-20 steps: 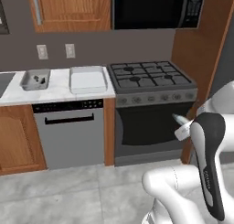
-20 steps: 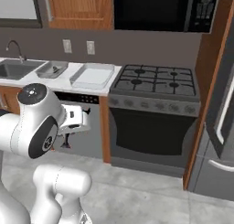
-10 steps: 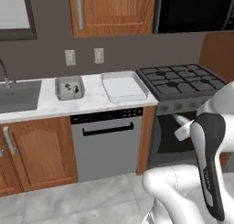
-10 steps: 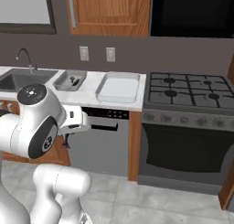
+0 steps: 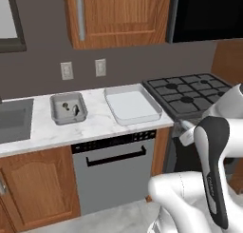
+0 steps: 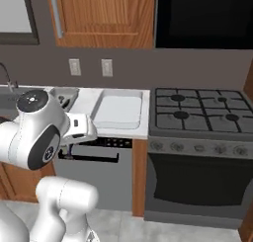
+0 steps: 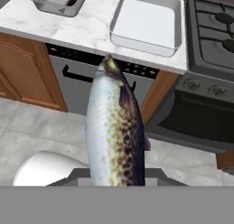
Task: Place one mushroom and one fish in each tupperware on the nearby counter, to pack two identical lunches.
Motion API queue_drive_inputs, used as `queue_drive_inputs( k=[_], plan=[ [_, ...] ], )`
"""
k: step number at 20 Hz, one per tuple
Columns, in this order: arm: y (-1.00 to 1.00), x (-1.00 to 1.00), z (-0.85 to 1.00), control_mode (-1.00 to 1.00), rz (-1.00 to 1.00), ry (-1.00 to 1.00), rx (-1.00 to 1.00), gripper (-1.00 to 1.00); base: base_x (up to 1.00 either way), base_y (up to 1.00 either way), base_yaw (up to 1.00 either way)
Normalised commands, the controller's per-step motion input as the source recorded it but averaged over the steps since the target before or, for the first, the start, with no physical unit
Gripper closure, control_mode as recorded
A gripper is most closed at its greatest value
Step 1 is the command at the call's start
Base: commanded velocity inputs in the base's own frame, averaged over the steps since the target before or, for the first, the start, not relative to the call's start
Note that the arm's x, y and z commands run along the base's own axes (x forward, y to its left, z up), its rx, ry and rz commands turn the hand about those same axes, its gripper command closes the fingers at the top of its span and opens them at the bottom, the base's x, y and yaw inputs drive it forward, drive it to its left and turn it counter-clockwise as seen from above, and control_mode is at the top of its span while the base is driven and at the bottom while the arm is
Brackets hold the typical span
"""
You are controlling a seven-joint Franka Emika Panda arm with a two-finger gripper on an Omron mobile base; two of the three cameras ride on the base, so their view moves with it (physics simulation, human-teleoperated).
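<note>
A long speckled fish (image 7: 115, 127) stands up the middle of the hand view, and my gripper (image 6: 69, 148) is shut on its lower end, low in front of the dishwasher; the fish hides my fingertips. On the white marble counter (image 5: 97, 125) sit the two tupperware tubs. The small, darker tupperware (image 5: 68, 107) (image 7: 58, 0) holds a couple of dark items. To its right, the larger pale tupperware (image 5: 132, 104) (image 6: 118, 110) (image 7: 148, 21) has nothing in it. No loose mushroom is visible.
A black gas stovetop (image 5: 190, 92) (image 6: 202, 112) with an oven below lies right of the counter. A steel sink (image 5: 14, 122) is at the left. A dishwasher (image 5: 114, 165) sits under the tubs, and wooden cabinets (image 5: 123, 15) hang above.
Both base views have shifted: the counter and tubs now sit nearer and more central, the stove further right, so the base has moved. The fish stays in my grip.
</note>
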Motion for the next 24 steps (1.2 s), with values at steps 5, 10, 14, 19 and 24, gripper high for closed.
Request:
queue_drive_inputs(
  k=[5,10,14,19,24],
  plan=[
    [0.00,0.00,0.00,1.00,0.00,0.00,0.00,1.00,0.65,-0.18,-0.09],
    [0.00,0.00,0.00,1.00,0.00,0.00,0.00,1.00,0.81,0.19,-0.06],
    [0.00,0.00,0.00,1.00,0.00,0.00,0.00,1.00,0.74,0.29,-0.04],
    [0.00,0.00,0.00,1.00,0.00,0.00,0.00,1.00,0.65,0.13,-0.02],
    [0.18,0.35,-0.13,-1.00,-0.03,0.00,0.00,1.00,0.11,0.04,0.00]
  ],
)
